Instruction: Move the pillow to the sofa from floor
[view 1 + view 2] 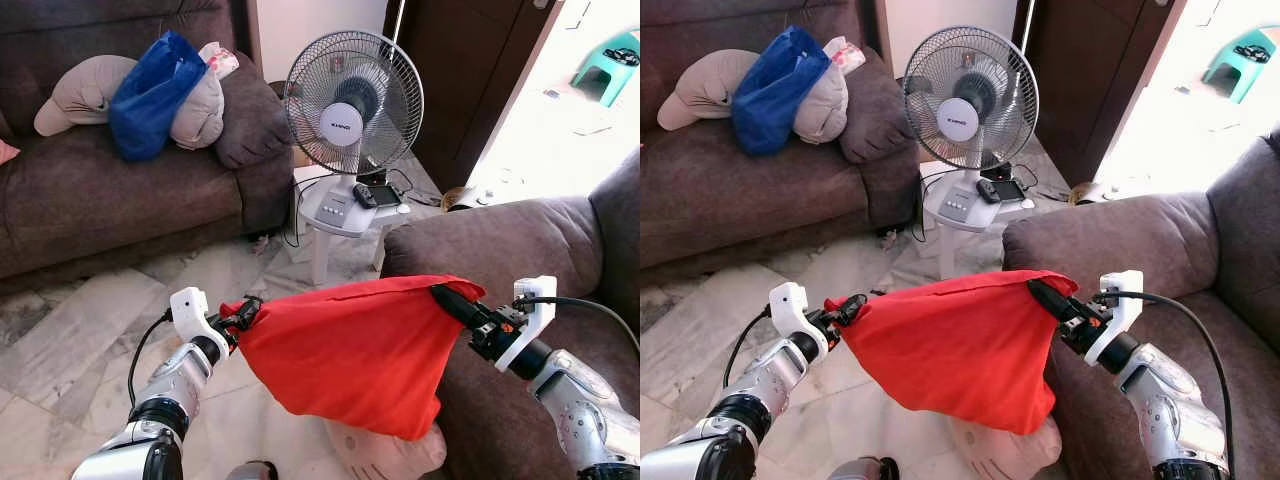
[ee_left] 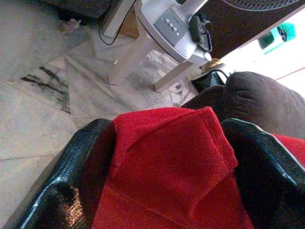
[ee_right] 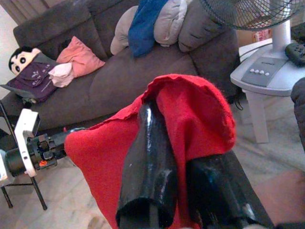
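A red cloth hangs stretched between my two grippers above the marble floor, beside the arm of the near brown sofa (image 1: 500,240). My left gripper (image 1: 245,312) is open around its left corner. My right gripper (image 1: 445,297) is shut on its upper right corner, just over the sofa's front edge. In the left wrist view the red fabric (image 2: 176,157) lies between both open black fingers (image 2: 81,162). The right wrist view shows the fabric (image 3: 190,109) folded over that gripper's fingers (image 3: 150,157).
A standing fan (image 1: 352,100) on a white stool (image 1: 345,215) is straight ahead. A second brown sofa (image 1: 100,190) at the back left carries a blue bag (image 1: 150,95) and beige cushions. A pale object (image 1: 385,450) lies on the floor under the red cloth.
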